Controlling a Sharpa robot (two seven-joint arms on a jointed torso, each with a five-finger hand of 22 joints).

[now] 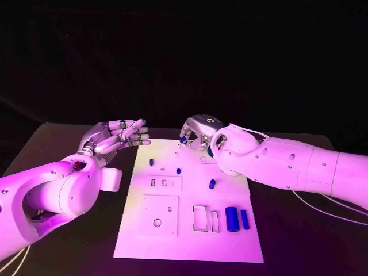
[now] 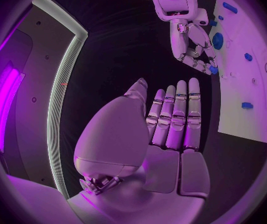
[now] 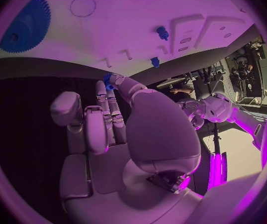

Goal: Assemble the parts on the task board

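Black table (image 1: 84,230): right robot hand (image 1: 199,131) pinches blue part (image 3: 108,79).

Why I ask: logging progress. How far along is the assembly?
Done, apparently: small blue pegs stand in the task board. In hand: the right hand pinches a small blue part; the left hand holds nothing. Left: two blue cylinders lie loose.
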